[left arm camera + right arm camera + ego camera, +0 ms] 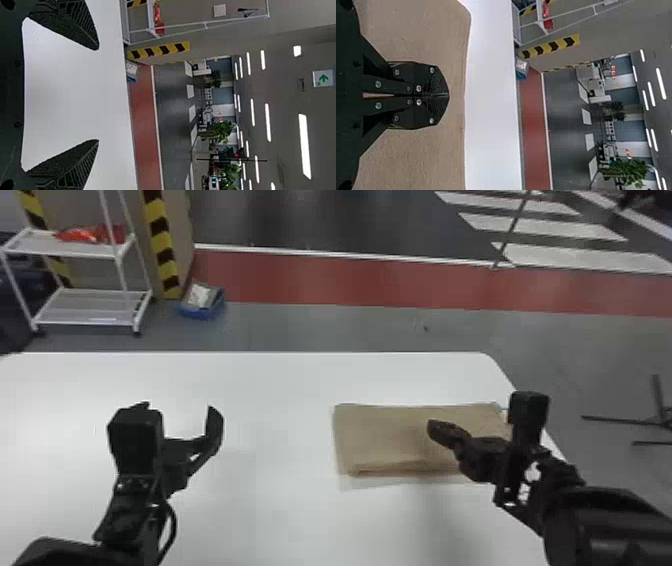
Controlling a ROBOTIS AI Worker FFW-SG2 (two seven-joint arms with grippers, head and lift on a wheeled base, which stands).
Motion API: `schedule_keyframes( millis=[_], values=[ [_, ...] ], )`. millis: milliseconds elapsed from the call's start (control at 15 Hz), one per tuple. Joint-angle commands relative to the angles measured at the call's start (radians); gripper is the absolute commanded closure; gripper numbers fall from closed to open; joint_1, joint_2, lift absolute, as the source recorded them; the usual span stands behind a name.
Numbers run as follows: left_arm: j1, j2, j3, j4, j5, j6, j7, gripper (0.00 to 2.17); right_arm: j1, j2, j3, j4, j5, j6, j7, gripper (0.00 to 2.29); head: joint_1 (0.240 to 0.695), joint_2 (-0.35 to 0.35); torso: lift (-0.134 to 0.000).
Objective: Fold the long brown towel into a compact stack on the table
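One white cart [85,307] beyond, right claw [439,431] over towel [380,435].

industrial hall: hazard stripes [160,226], red floor lane [350,280], white cart [90,307]

Free passage left of the towel [385,432]

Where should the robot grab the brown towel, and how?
I'd pinch the brown towel by its near edge, close to the left corner, coming in low from the robot's side. It lies flat on the white table, so its middle gives little to pinch, but that edge shows a thick fold that should be easier to squeeze.
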State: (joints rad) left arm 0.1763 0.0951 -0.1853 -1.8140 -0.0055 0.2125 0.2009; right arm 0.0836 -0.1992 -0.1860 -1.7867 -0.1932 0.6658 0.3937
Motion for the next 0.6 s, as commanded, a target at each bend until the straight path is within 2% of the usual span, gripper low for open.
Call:
schedule_keyframes(
  millis=[0, 267, 400, 533],
  values=[
    [0.005, 0.0, 0.003, -0.005, 0.004, -0.026, 0.0, 0.04, -0.001, 0.026, 0.04, 0.004, 0.018, 0.061, -0.009, 1.78, 0.695, -0.122, -0.111],
    [0.006, 0.002, 0.012, -0.016, 0.016, -0.035, -0.001, 0.04, 0.013, 0.061, 0.109, 0.006, 0.011, 0.131, -0.015, 1.78, 0.695, -0.071, -0.111],
    [0.006, 0.002, 0.012, -0.016, 0.016, -0.035, -0.001, 0.04, 0.019, 0.063, 0.169, -0.002, 0.001, 0.131, -0.044, 1.78, 0.695, -0.049, -0.111],
    [0.006, 0.002, 0.012, -0.016, 0.018, -0.035, -0.001, 0.04, 0.005, 0.092, 0.226, 0.001, 0.0, 0.113, -0.072, 1.78, 0.695, -0.009, -0.111]
  ],
)
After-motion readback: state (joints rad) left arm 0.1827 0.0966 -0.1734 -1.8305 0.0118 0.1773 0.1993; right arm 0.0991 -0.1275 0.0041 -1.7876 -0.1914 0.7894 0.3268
